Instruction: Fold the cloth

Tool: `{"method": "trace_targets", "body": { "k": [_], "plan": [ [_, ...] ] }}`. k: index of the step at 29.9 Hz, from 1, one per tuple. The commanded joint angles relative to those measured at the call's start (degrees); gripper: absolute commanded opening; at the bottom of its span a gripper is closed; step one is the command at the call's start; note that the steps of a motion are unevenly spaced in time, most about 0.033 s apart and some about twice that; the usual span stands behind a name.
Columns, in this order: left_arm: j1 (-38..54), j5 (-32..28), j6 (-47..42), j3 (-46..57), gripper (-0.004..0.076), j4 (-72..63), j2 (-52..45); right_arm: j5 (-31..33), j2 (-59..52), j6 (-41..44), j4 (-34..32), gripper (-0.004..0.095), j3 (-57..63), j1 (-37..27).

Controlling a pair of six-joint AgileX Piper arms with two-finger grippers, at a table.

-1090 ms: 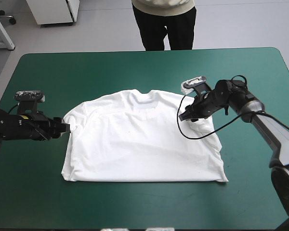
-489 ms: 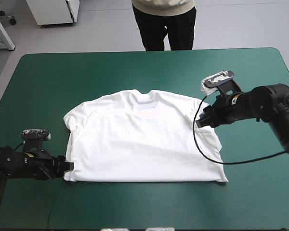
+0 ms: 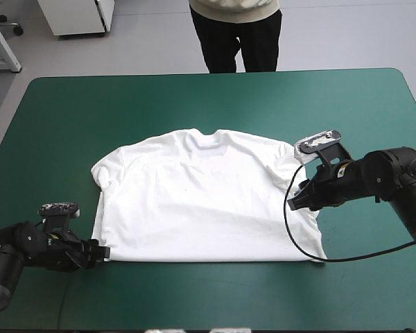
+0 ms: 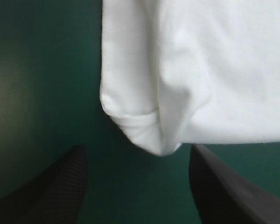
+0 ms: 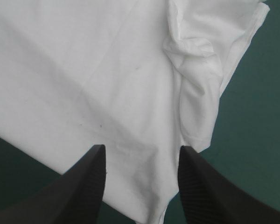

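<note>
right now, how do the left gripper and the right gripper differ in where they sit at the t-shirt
The left gripper is at the T-shirt's near left corner, fingers over bare teal-green cover; the right gripper is at its right edge, fingers over cloth. The left gripper sits closer to the cover's near edge than the right gripper. Both are open, holding nothing.

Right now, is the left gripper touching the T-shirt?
Apart. The left wrist view shows the left gripper open, with teal-green cover visible between both fingers and the T-shirt corner.
</note>
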Motion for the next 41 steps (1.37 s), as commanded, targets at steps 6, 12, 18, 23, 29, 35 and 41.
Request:
{"method": "trace_targets", "body": {
  "k": [6, 12, 18, 23, 29, 35, 41],
  "plan": [
    [0.0, -3.6, 1.0, -1.2, 0.0456, -2.5, 6.1, -2.6, -1.7, -0.1, -0.2, 0.0441, -0.4, -0.2],
    [-2.6, -3.6, 1.6, -1.2, 0.0393, -3.5, 8.4, -2.6, -1.7, -0.1, -1.4, 0.0441, 1.7, -0.2],
    [-3.9, -4.4, 1.6, -1.2, 0.0095, -3.1, 8.2, -2.6, -1.7, -0.1, -1.5, 0.0435, 3.7, -0.2],
    [-3.9, -7.7, 1.6, -1.2, -0.0009, -2.6, 8.2, -4.0, -1.7, 0.3, -3.6, 0.0373, 7.8, -0.2],
    [-3.9, -7.4, 0.8, -1.2, -0.0009, -0.4, 8.2, -6.1, -1.7, 3.8, -5.1, 0.0351, 13.0, -0.3],
    [-3.9, -6.8, 1.2, -1.2, -0.0009, -0.7, 8.2, -5.8, -1.7, 3.9, -1.0, 0.0434, 18.0, -0.3],
    [-3.9, -6.4, 1.4, -1.2, -0.0009, -0.7, 8.2, -7.5, -1.7, 7.2, -4.0, 0.0464, 23.2, -0.3]
  ]
}}
